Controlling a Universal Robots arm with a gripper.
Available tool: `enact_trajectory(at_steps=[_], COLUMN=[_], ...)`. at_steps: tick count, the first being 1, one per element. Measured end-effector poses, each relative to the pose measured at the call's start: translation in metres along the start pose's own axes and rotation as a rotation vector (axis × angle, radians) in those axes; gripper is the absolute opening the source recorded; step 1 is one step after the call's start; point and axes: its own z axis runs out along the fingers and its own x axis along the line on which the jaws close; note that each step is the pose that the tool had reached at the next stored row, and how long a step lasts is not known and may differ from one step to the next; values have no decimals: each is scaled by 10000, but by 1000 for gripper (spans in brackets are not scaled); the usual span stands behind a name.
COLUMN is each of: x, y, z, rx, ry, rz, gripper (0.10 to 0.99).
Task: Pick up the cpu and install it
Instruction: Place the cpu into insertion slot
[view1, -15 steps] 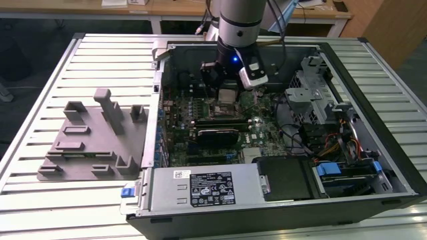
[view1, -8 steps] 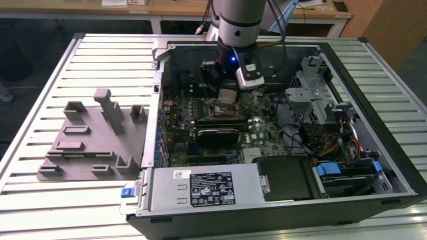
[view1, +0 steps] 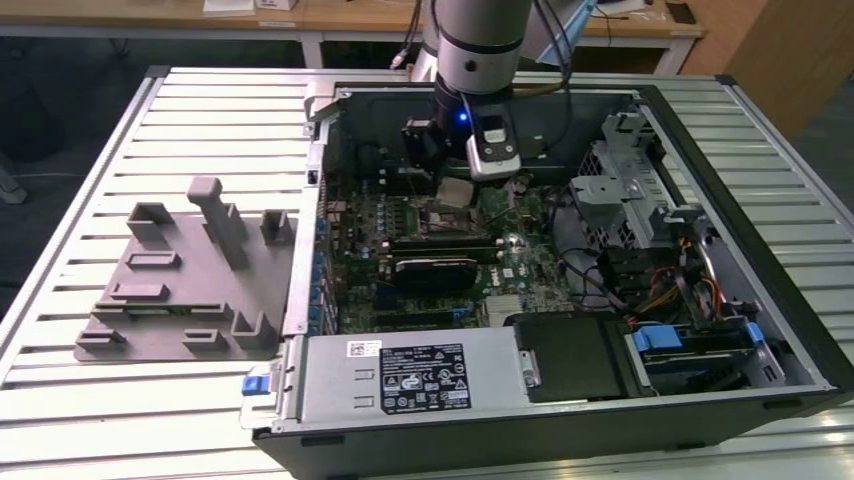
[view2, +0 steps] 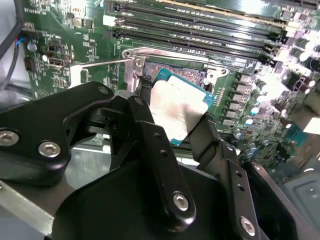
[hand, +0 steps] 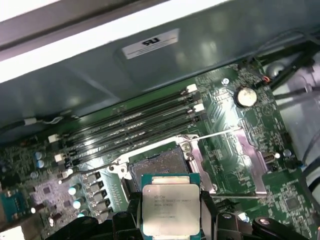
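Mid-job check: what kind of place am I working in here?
Likely a lab or workshop bench for PC assembly: an open computer case lies on a slatted metal table, a grey fixture plate sits beside it, and wooden desks stand behind. The gripper holds the cpu near the motherboard's socket.

A slatted metal worktop (view1: 200, 110) carries an open computer case (view1: 534, 440) lying on its side. Beside it, towards the exterior view's left, sits a grey plastic fixture plate (view1: 160, 335) with raised blocks and one upright post. Inside the case lies a green motherboard (view1: 534, 265) with a black block (view1: 434, 272) on it. A silver power supply (view1: 400, 375) with a dark label fills the near corner, beside a black drive (view1: 574, 355). Long memory slots (hand: 135, 132) run in parallel, with a coin cell (hand: 246, 95) nearby.
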Motion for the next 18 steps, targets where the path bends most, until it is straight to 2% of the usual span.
enact_trajectory(at_steps=[18], x=[0], y=[0], z=[2], rx=[-14], ry=[-106], rz=[2335], gripper=[545])
